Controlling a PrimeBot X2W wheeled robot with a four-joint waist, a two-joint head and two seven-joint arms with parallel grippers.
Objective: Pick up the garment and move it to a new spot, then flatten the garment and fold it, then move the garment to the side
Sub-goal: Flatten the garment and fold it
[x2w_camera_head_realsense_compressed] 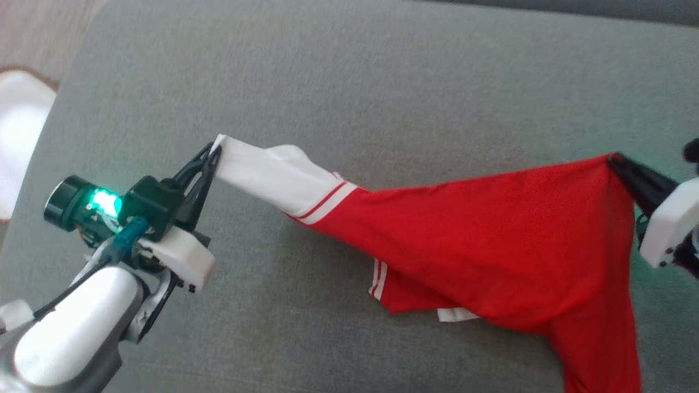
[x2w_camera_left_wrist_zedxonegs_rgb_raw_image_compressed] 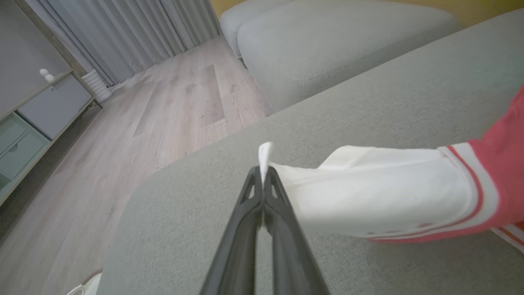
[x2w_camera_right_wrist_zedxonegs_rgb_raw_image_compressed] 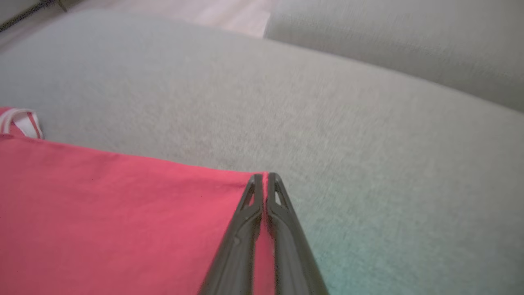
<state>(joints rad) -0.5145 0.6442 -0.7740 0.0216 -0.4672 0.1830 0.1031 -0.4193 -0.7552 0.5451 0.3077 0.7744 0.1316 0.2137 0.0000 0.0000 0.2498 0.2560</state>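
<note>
Garment (x2w_camera_head_realsense_compressed: 491,245), clamped by left gripper (x2w_camera_head_realsense_compressed: 215,153) at nine o'clock and right gripper (x2w_camera_head_realsense_compressed: 614,159) at three o'clock, wants even outward tension before lowering flat

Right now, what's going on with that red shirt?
The robot has the red and white garment stretched between both arms over the grey cushion. The left gripper is shut on the end of the white sleeve, and the right gripper is shut on a red corner. The middle sags with its lower folds bunched, so it is not yet flattened or folded.
</note>
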